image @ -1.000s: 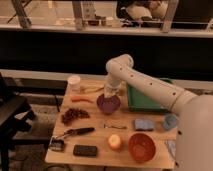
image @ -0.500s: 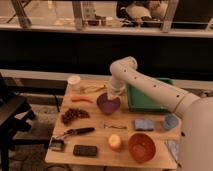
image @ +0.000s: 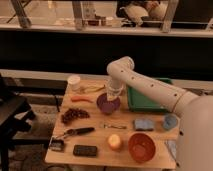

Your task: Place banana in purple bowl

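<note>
The banana (image: 93,89) is small and yellow. It lies on the wooden table (image: 95,160) near the far edge, left of my gripper and just behind an orange carrot-like stick (image: 81,99). The purple bowl (image: 106,105) sits at mid-table, to the right of the carrot stick. My gripper (image: 114,93) hangs at the end of the white arm, just over the bowl's far rim and right of the banana's end. Nothing shows in it.
A white cup (image: 74,81) stands at the far left. A green tray (image: 145,101) lies to the right of the bowl. Dark grapes (image: 74,115), a black-handled tool (image: 75,132), a black block (image: 85,150), an orange fruit (image: 115,142), an orange-red bowl (image: 141,147), a blue sponge (image: 143,124) and a blue cup (image: 170,121) fill the front and right.
My gripper has shifted slightly to the right above the purple bowl's far rim. The banana and the bowl have not moved.
</note>
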`<state>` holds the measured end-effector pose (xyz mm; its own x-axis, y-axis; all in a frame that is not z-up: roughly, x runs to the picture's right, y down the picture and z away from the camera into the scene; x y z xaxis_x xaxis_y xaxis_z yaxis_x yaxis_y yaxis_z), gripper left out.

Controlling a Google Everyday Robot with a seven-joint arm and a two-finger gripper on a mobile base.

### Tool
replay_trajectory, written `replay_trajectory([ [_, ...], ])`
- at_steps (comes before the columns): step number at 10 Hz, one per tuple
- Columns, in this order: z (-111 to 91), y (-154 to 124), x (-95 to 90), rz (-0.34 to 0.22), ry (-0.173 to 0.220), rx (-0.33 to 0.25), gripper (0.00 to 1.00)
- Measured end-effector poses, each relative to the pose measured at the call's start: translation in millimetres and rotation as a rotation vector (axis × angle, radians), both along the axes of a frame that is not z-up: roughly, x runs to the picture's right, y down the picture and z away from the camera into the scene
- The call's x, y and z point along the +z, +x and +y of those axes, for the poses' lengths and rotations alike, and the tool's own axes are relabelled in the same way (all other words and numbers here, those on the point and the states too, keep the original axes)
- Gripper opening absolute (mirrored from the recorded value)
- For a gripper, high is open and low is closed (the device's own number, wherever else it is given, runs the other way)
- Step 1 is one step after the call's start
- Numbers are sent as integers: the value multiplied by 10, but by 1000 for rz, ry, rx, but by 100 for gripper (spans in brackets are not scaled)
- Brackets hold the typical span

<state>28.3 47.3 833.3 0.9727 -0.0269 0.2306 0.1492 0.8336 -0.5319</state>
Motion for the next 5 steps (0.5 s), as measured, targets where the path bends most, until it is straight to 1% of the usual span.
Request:
replay_trajectory([
  [1, 6, -19, -2, -2, 3, -3, 74],
  [2, 21, -14, -2, -3, 7, -6, 79],
  [3, 36, -22, -18, -12, 29, -7, 80],
  [4, 46, 11, -18, -14, 58, -3, 80],
  [5, 56, 38, -7, -13, 71, 0, 80],
])
